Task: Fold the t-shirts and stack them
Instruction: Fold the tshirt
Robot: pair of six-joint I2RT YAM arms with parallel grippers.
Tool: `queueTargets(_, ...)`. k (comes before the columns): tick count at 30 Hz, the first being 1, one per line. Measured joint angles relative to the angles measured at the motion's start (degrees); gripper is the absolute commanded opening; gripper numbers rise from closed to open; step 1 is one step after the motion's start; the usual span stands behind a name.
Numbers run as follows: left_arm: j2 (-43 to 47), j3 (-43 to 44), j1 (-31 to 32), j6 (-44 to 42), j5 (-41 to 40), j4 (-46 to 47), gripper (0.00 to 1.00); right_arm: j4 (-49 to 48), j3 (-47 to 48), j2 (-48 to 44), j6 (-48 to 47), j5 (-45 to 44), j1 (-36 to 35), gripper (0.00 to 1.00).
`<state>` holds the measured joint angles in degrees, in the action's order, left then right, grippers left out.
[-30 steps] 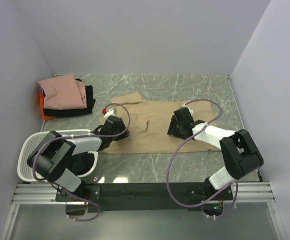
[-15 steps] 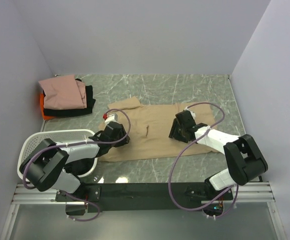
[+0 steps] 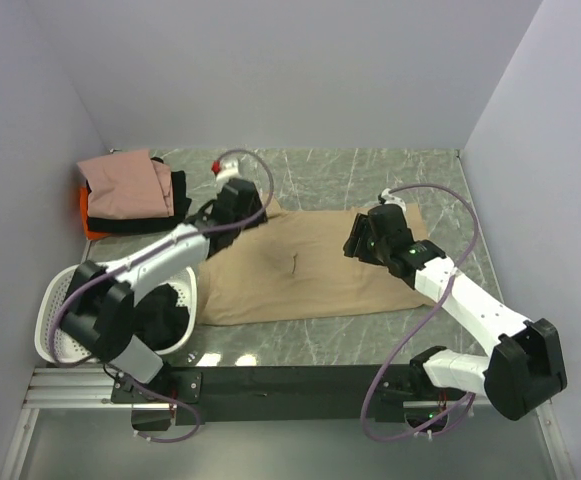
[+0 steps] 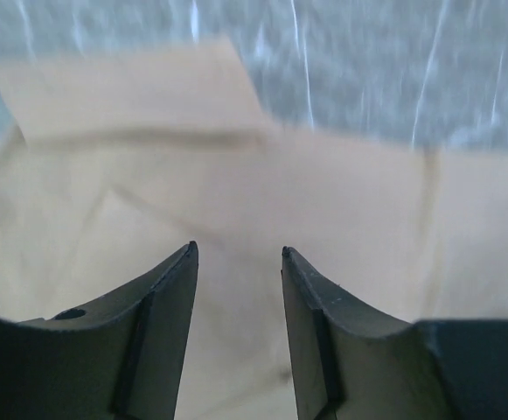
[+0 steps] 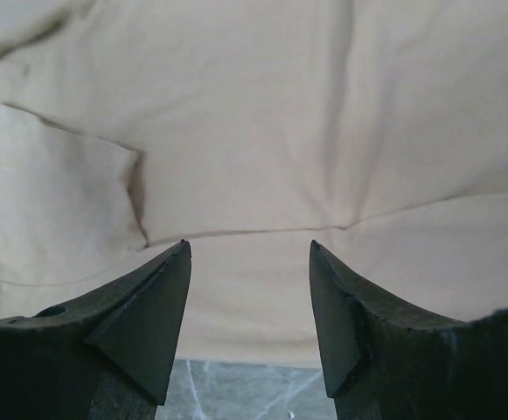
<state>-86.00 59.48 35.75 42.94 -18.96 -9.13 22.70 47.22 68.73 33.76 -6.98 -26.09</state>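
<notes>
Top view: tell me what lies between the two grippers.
Only the tan t-shirt, spread flat with a small crease, fills the stretch between the left gripper and the right gripper. The top view shows it.

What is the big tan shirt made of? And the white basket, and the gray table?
The tan shirt looks like soft, matte cloth, maybe cotton: it lies limp, with creases and folds. The white basket looks like hard plastic: smooth walls full of small holes. The table looks like gray-green marble with white veins, though it may only be a printed surface.
</notes>
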Motion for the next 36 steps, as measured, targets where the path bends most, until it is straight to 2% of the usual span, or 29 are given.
queueTargets(4, -8.3, 9.7, -6.3, -2.1, -2.0, -0.5, 0.49, -1.1, 0.1, -0.9, -1.6, 1.2, 0.0, 0.64)
queueTargets(8, -17.1, 15.5, -12.2, -3.5, -4.4, -3.6, 0.48, -2.5, -0.4, -0.9, -2.9, 2.6, 0.0, 0.64)
queueTargets(12, -22.0, 16.4, -17.2, -4.3, -4.4, -5.5, 0.48, -3.8, -2.3, -0.8, -3.7, 3.7, 0.0, 0.64)
queueTargets(17, -23.4, 16.4, -21.8, -4.6, -1.3, -5.1, 0.46, -4.3, -3.8, 0.0, -4.1, 4.9, 0.0, 0.64)
queueTargets(30, -29.0, 16.3, -25.0, -4.7, 10.0, -1.3, 0.44, -5.5, -5.9, -0.9, -4.2, 6.6, 0.0, 0.64)
queueTargets(36, -29.7, 16.3, -25.9, -4.5, 12.7, 0.3, 0.36, -5.3, -6.3, -1.6, -4.2, 6.3, 0.0, 0.64)
